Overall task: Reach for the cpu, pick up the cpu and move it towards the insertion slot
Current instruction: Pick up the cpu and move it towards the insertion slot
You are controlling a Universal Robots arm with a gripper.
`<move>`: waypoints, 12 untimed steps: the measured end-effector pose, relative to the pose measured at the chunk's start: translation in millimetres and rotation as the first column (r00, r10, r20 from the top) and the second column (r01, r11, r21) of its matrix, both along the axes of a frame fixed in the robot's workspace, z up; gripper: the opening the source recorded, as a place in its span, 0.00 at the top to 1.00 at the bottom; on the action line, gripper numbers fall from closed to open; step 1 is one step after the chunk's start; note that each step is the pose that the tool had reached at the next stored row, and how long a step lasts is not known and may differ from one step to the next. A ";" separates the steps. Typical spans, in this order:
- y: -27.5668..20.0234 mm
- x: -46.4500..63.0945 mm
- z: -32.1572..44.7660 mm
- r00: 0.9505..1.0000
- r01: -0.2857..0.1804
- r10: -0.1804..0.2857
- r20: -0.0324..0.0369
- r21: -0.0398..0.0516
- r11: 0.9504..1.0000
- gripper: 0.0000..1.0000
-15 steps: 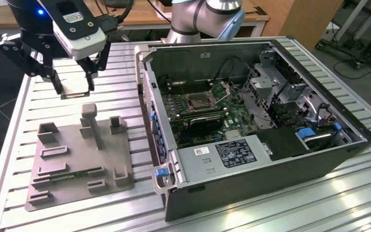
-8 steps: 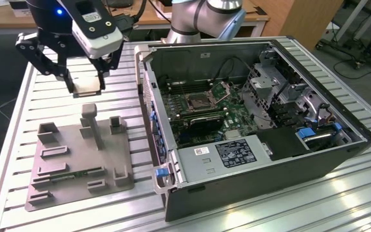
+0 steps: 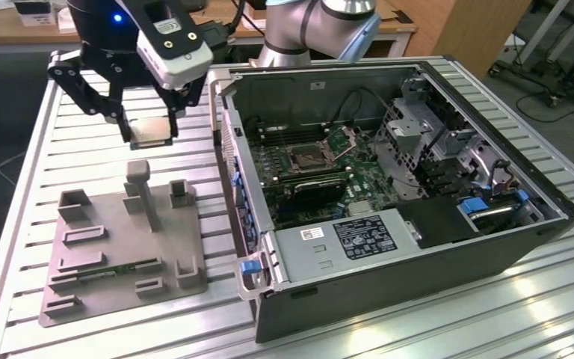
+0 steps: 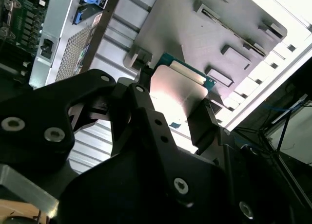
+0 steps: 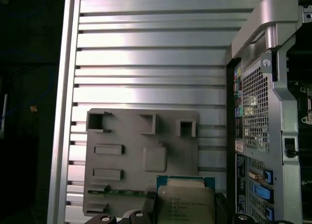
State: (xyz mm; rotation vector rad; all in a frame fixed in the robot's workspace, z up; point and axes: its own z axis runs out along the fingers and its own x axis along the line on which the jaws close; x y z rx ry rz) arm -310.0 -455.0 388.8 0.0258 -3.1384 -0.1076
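Note:
My gripper (image 3: 150, 133) is shut on the cpu (image 3: 153, 132), a small square chip with a pale metal top, and holds it in the air above the slatted table. Both wrist views show the cpu (image 4: 178, 95) (image 5: 185, 202) clamped flat between the black fingers (image 4: 202, 121), with its green edge showing. It hangs over the far end of the grey fixture plate (image 3: 117, 239), on the exterior view's left of the open computer case. The insertion slot (image 3: 302, 158) is a metal-framed socket on the green motherboard inside the case, and its hinged plate (image 3: 345, 140) is raised.
The grey fixture plate (image 5: 141, 156) carries upright posts (image 3: 140, 183) and a green memory strip (image 3: 117, 271). The open case wall (image 3: 229, 157) rises between the gripper and the motherboard. A power supply (image 3: 362, 235) and cables fill the case's near side.

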 end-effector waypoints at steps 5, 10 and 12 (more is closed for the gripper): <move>0.0 6.8 0.0 1.000 0.000 0.000 0.000 0.000 1.000 0.45; 0.0 11.7 0.0 1.000 0.000 0.000 0.000 0.000 1.000 0.45; 0.0 14.1 0.0 1.000 0.000 0.000 0.000 0.000 1.000 0.45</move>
